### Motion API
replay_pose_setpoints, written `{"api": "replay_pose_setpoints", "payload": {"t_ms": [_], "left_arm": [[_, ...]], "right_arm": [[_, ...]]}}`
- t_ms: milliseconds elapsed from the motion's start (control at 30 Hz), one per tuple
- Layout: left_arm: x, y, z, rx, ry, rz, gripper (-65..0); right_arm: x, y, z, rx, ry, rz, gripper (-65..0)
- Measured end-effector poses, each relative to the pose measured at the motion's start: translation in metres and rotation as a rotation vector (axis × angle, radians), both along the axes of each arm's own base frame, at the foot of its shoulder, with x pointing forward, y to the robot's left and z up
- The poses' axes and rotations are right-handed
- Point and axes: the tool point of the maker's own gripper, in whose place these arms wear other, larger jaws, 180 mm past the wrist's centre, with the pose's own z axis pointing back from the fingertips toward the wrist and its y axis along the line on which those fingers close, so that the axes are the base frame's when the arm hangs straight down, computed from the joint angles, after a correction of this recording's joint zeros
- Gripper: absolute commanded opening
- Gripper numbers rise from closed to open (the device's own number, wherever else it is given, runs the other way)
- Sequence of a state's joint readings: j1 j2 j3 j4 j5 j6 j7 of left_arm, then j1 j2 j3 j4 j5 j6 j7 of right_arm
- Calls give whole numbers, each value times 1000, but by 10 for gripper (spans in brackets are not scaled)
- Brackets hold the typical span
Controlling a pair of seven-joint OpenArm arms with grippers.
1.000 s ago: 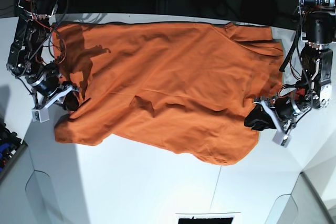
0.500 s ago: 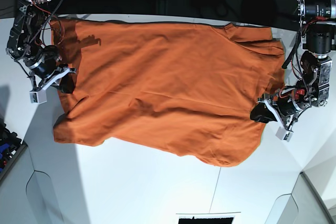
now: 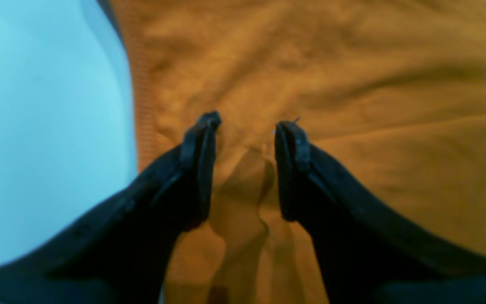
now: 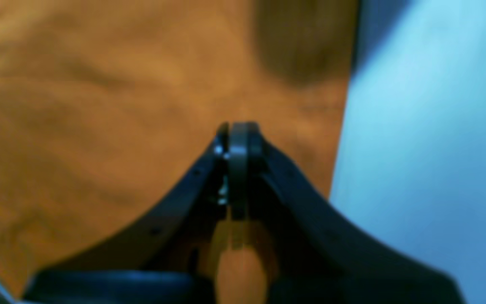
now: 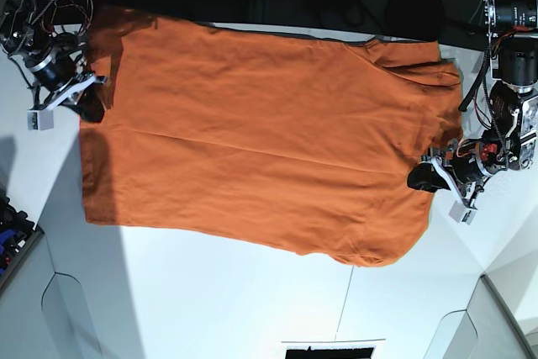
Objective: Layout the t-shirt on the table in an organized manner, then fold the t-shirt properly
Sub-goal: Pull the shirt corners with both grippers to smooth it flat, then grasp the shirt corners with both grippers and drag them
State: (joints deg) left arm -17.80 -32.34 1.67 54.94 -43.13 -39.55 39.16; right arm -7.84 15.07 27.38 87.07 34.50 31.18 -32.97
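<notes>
Fingers of the left gripper (image 3: 246,126) stand spread in the left wrist view, with a raised fold of the t-shirt (image 3: 352,105) lying in the gap between them; the blur does not show whether the pads press on it. The shirt's ribbed edge runs down just left of the left-hand finger (image 3: 198,160). Bare table (image 3: 44,126) fills the frame beyond that edge. Cloth covers everything to the right.

Right wrist view: the fingers of the right gripper (image 4: 238,131) are pressed together, tip to tip. Orange cloth shows low between the finger bases, but the blur does not show whether any cloth is pinched. The t-shirt (image 4: 99,105) fills the left and centre. Its straight edge runs down just right of the fingers. Open table (image 4: 428,147) lies beyond.

Base view: the t-shirt (image 5: 261,132) lies spread across the upper half of the table (image 5: 252,300), nearly flat. The right gripper (image 5: 88,107) sits at the shirt's left edge near the upper corner. The left gripper (image 5: 420,178) sits at the shirt's right edge. The shirt's top edge lies along the table's far edge. A wide bare strip of table lies below the shirt, crossed by a thin dark seam (image 5: 345,300).
</notes>
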Motion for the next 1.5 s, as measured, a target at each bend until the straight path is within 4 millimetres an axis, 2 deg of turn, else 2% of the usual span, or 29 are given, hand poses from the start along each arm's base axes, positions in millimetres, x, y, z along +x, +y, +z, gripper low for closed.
{"api": "replay_pose_setpoints", "payload": {"t_ms": [67, 167, 233, 333, 400, 567, 700, 767, 867, 1000, 1133, 1233, 1367, 1500], "left_arm": [[-1, -10, 11, -49, 12, -22, -389], [6, -21, 43, -91, -44, -69, -389], [8, -21, 62, -68, -69, -109, -389], [1, -21, 73, -43, -64, -152, -389], [-11, -26, 67, -38, -44, -175, -390], [-61, -37, 36, -19, 47, -236, -390], [-103, -48, 14, -2, 114, -285, -390], [-115, -47, 2, 12, 129, -282, -390], [-123, -42, -6, 18, 126, -267, -390], [-120, -32, -14, 20, 119, -238, -390], [-100, -14, -18, 51, 86, -188, -390], [-78, -9, -22, 53, 79, -142, -390], [-46, -18, -25, 22, 73, -114, -390], [-14, -46, -28, 50, 58, -173, -390]], "right_arm": [[16, -1, 11, -13, -35, 0, -650], [42, 1, 28, -24, -94, -4, -650], [60, 4, 37, -28, -127, -5, -650], [87, 10, 39, -31, -148, 1, -650], [105, 15, 36, -23, -151, 1, -650], [147, 35, 25, -41, -112, 58, -650], [167, 56, 15, -112, -73, 145, -650], [168, 63, 8, -161, -46, 189, -650], [167, 64, 3, -216, -27, 229, -650], [161, 48, -2, -250, -2, 227, -650], [139, 26, -17, -238, 51, 202, -650], [121, 17, -24, -207, 58, 187, -650], [98, 22, -26, -190, 54, 204, -650], [67, 40, -25, -158, 83, 251, -650]]}}
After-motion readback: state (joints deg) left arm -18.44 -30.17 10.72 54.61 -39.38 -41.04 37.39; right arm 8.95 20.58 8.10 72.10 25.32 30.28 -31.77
